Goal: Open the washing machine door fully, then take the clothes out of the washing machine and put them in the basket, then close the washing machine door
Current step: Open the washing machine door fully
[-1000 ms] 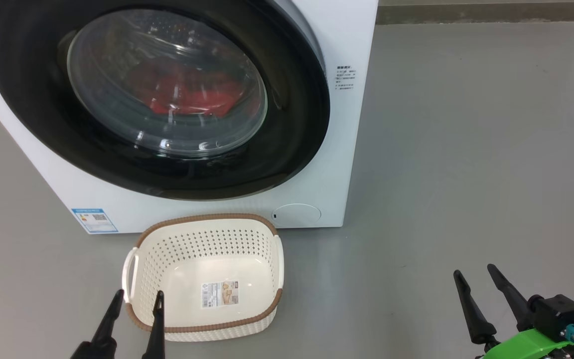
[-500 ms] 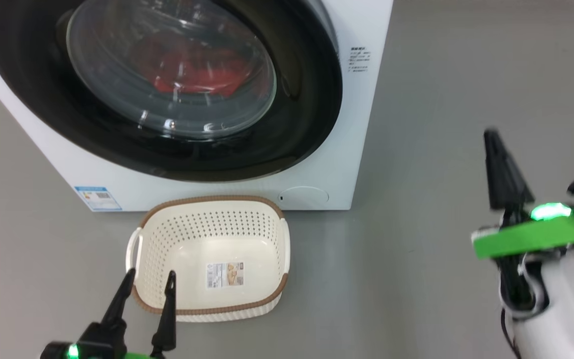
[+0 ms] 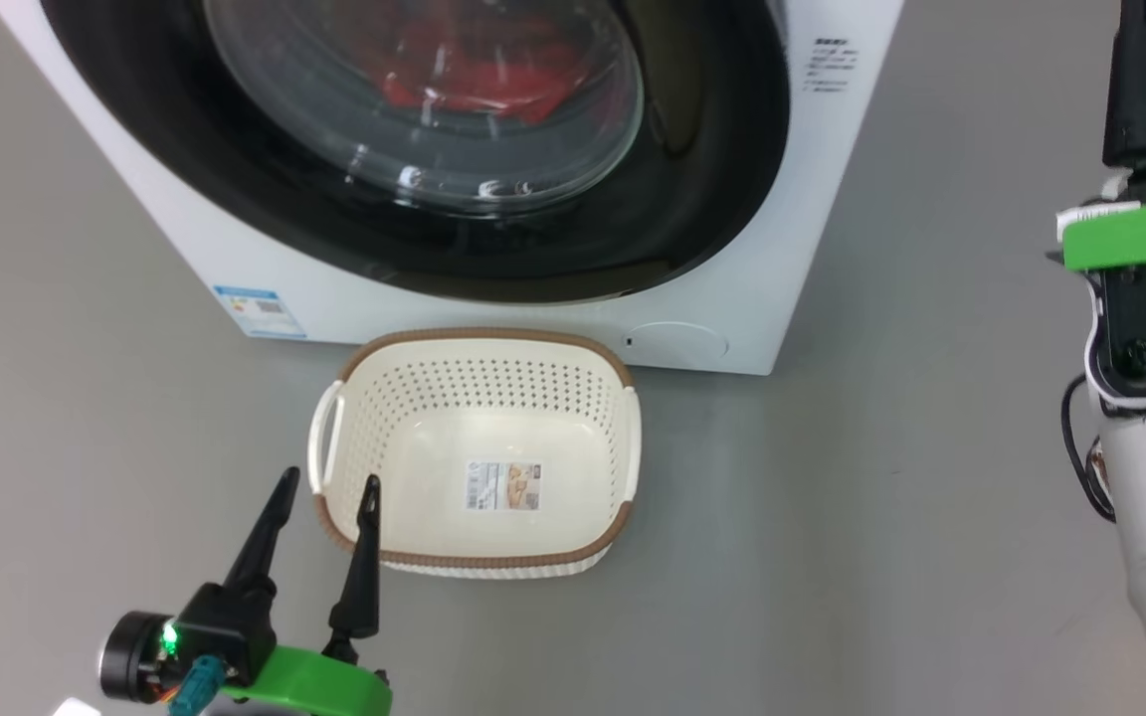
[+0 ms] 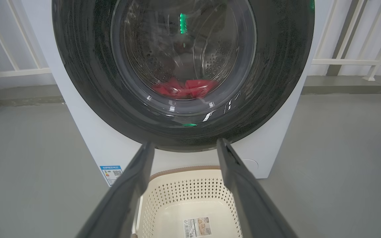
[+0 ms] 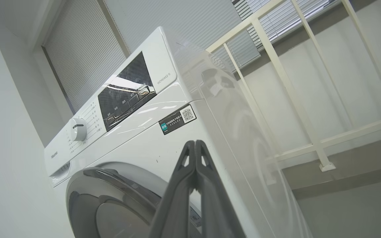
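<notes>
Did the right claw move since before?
Yes. The right gripper moved up the head view, from level with the basket to beside the washing machine, and shut.

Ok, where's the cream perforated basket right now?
In the head view, the cream perforated plastic basket sits on the grey floor just in front of the white washing machine.

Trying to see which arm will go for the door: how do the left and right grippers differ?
The left gripper has its fingers spread apart; the right gripper has them pressed together. The left gripper sits low by the near-left corner of the basket; the right gripper is off to the right of the washing machine. Both have long dark fingers and hold nothing.
</notes>
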Motion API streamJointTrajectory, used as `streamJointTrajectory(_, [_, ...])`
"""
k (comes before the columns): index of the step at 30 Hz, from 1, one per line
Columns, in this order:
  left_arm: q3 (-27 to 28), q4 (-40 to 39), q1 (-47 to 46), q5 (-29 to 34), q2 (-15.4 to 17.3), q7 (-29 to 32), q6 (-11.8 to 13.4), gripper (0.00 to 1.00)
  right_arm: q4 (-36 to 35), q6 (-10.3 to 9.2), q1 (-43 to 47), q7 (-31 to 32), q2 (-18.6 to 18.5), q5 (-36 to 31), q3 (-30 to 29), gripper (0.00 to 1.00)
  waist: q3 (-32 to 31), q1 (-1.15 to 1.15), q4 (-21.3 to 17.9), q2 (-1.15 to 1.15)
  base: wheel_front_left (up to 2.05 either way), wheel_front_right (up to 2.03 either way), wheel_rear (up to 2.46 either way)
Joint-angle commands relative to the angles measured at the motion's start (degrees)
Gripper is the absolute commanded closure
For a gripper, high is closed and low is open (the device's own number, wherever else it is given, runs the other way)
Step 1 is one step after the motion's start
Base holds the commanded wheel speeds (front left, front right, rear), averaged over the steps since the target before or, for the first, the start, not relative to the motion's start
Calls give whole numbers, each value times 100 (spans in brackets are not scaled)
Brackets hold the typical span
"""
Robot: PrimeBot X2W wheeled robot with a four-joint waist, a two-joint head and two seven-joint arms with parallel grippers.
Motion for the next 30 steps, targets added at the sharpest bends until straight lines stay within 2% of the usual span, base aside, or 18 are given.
streamJointTrajectory(1, [127, -107, -220, -78, 87, -70, 65, 0, -55, 9, -241, -26, -21, 331, 276, 100, 178, 0, 192, 0, 0, 0, 0])
streamJointTrajectory(5, [9, -84, -332, -121, 87, -70, 70, 0, 411, 9, -692, 95, -292, 1375, 603, 100, 308, 0, 351, 0, 0, 0, 0])
streamJointTrajectory(9, [-123, -74, -439, -170, 87, -70, 78, 0, 805, 9, -1139, 419, -692, 2076, 1031, 100, 459, 0, 507, 0, 0, 0, 0])
streamJointTrajectory(11, [-199, -60, -518, -207, 87, -70, 81, 0, 1056, 9, -1418, 836, -893, 2594, 1287, 100, 566, 0, 616, 0, 0, 0, 0])
streamJointTrajectory(14, [-279, -55, -590, -242, 87, -70, 84, 0, 1276, 9, -1651, 1311, -1089, 2978, 1531, 100, 674, 0, 727, 0, 0, 0, 0])
streamJointTrajectory(21, [-409, -42, -703, -317, 87, -70, 112, 0, 1661, 9, -2032, 2344, -1252, 3916, 1687, 100, 874, 0, 910, 0, 0, 0, 0])
streamJointTrajectory(30, [-521, -47, -839, -410, 87, -70, 137, 0, 2383, 9, -2502, 3712, -1199, 4731, 1619, 100, 1124, 0, 1032, 0, 0, 0, 0])
